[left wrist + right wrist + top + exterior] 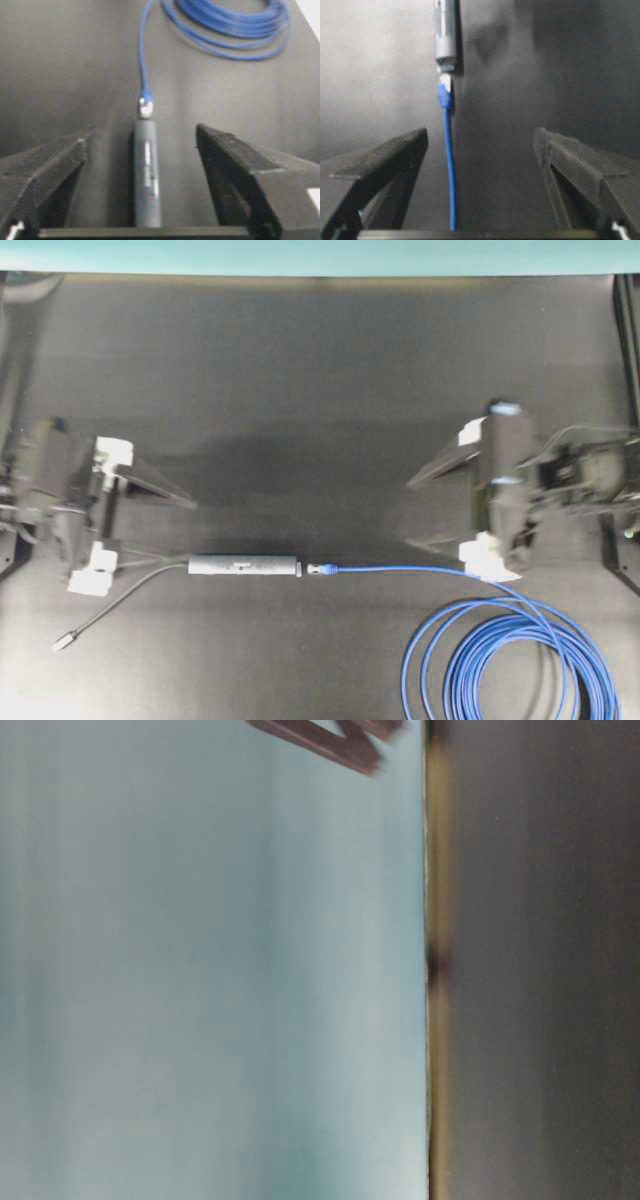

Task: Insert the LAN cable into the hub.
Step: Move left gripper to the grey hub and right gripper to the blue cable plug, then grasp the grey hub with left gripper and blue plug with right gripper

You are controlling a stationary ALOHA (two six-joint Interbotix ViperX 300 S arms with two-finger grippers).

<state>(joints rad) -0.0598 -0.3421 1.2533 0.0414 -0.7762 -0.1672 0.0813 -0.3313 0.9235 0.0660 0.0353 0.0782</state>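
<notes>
The grey hub (245, 565) lies flat on the black table, its thin grey lead running left to a small silver plug (65, 642). The LAN cable's plug (320, 568) lies just short of the hub's right end, not plugged in. The blue cable (420, 570) runs right into loops (510, 665). My left gripper (190, 532) is open and empty, with the hub (147, 175) on the table between its fingers. My right gripper (410, 512) is open and empty above the cable (451, 175); the plug (444, 90) and hub end (445, 47) lie ahead.
The black table (300, 390) ends at a teal strip (300, 255) at the back. The cable loops reach the front right edge. The table-level view is blurred and shows only a teal surface (200, 970), a dark band and a dark robot part at the top.
</notes>
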